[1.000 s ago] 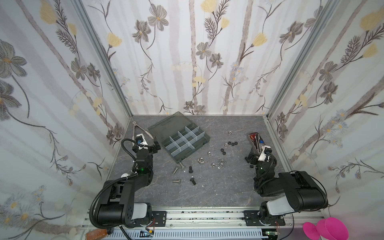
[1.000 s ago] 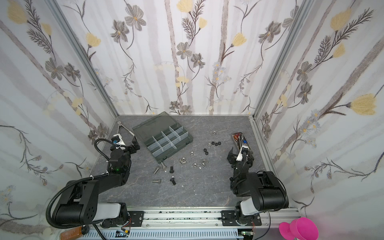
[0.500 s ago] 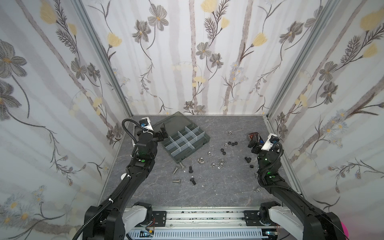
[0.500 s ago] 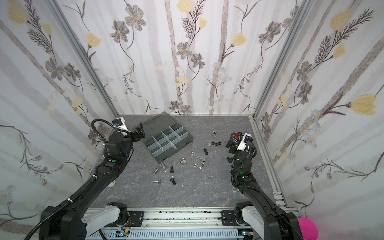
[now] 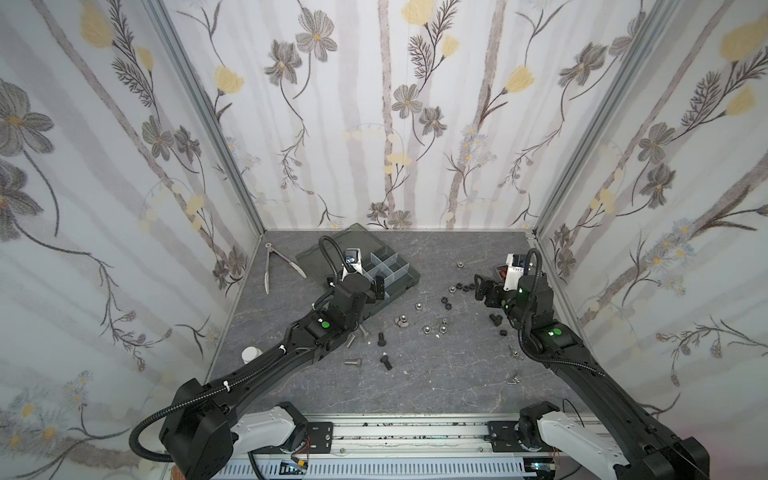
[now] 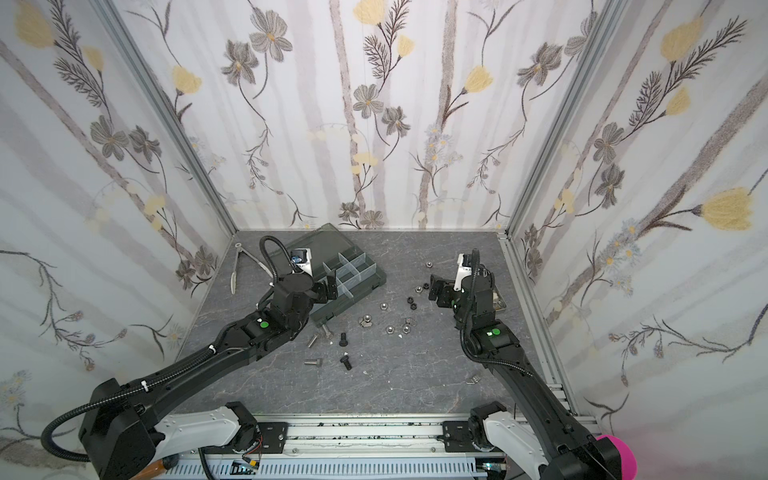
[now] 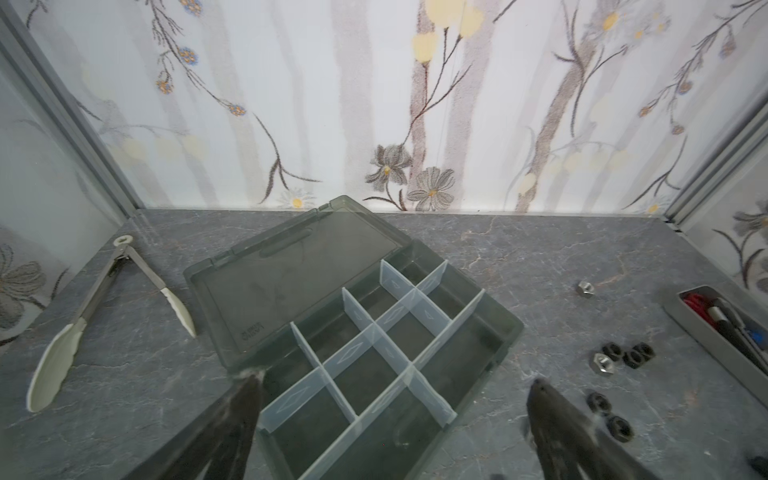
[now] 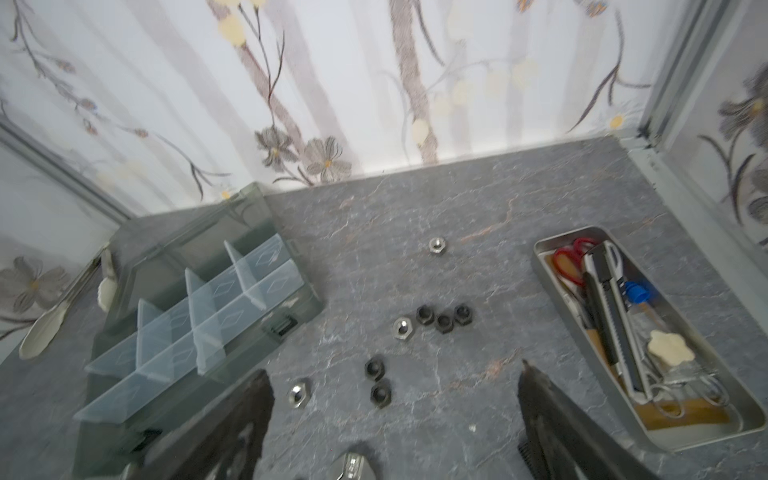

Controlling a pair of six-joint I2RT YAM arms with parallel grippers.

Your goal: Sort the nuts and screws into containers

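The dark organizer box [image 5: 399, 272] [image 7: 490, 332] lies lid-open at the back left, and the containers that show hold nothing. My left gripper [image 5: 376, 286] [image 7: 395, 382] hovers open over its near compartments. Black nuts [image 5: 459, 286] [image 8: 442, 320] and silver nuts [image 5: 419, 306] [image 8: 403, 328] are scattered mid-table. My right gripper [image 5: 482, 289] [image 8: 392, 370] hangs open above two black nuts [image 8: 378, 380], holding nothing. Black screws [image 5: 381, 338] [image 6: 345, 362] and silver screws [image 5: 352, 362] lie in front of the box, right of my left arm. Another black screw [image 5: 494, 319] lies beside my right arm.
Long metal tongs [image 5: 268, 266] [image 7: 83, 316] lie by the left wall. A narrow metal tray [image 8: 540, 257] [image 7: 706, 336] with red-handled tools sits along the right wall, behind my right wrist. A white cap [image 5: 250, 354] rests at the left edge.
Both arms have unfolded from the front and reached inward. The left gripper now hangs over the box, and the right has swung left over the nuts. The right wrist view is motion-blurred.
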